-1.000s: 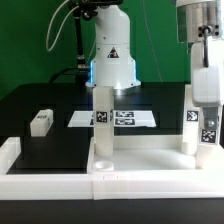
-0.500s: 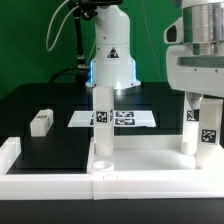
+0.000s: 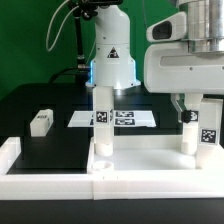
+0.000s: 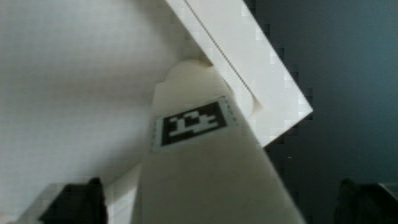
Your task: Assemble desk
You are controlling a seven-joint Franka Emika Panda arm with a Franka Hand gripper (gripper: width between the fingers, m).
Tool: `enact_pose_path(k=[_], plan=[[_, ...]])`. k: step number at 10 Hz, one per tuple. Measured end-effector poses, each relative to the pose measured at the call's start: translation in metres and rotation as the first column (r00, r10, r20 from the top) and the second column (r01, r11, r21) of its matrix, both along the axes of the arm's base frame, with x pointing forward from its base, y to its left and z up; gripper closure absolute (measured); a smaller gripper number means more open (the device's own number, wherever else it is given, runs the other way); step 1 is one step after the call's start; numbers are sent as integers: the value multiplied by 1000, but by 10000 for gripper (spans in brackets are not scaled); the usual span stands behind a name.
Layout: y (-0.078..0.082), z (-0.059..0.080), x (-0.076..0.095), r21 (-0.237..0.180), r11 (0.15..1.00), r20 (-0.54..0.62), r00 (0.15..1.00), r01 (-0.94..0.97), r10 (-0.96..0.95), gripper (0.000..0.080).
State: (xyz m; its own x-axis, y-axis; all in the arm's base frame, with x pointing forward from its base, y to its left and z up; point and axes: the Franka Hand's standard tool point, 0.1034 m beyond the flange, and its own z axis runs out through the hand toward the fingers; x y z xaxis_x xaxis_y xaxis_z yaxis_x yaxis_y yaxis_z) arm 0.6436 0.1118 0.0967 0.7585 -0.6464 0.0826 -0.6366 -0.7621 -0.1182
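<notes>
The desk panel (image 3: pixel 150 163) lies flat at the front, rim up. One tagged leg (image 3: pixel 102 120) stands upright in its corner on the exterior view's left. Another upright leg (image 3: pixel 207 133) with a tag stands at the corner on the exterior view's right, next to a tagged white post (image 3: pixel 187 130). My gripper (image 3: pixel 200 108) is around the upper part of that right leg, open. In the wrist view the tagged leg (image 4: pixel 199 150) runs between my dark fingertips (image 4: pixel 71 205), with a gap on each side, so my gripper (image 4: pixel 217 208) holds nothing.
A loose leg block (image 3: pixel 40 121) lies on the black table at the exterior view's left. The marker board (image 3: pixel 128 118) lies flat behind the panel. The arm's base (image 3: pixel 110 60) stands at the back. White bars (image 3: pixel 10 155) edge the table.
The gripper has opened and let go of the right leg, which stays upright. The hand has turned and now spreads wider across the exterior view's upper right.
</notes>
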Motion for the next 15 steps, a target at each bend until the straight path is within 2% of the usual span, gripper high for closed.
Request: enact_pose_path(k=[1,2,3,4,6,7,9,11,13,15], plan=[[0,0,0,-1,1000,0,1000,-1,1,278],[0,0,0,2,1000,-1,1000,15,-15,278],[1,-1,0,21,992,-7,992,122,-122,417],[-2,-2,-2,25,982,-18,983,186,-185,505],[-4,-2,-2,39,952,-28,953,303,-303,505],[-5,-3,-3,51,898,-42,899,437,-435,505],[-4,-2,-5,94,694,-121,700,714,-704,506],[-5,-3,-4,128,469,-184,486,874,-854,506],[-11,-4,-6,126,355,-199,375,926,-906,504],[-18,-3,-6,122,306,-188,325,944,-927,504]])
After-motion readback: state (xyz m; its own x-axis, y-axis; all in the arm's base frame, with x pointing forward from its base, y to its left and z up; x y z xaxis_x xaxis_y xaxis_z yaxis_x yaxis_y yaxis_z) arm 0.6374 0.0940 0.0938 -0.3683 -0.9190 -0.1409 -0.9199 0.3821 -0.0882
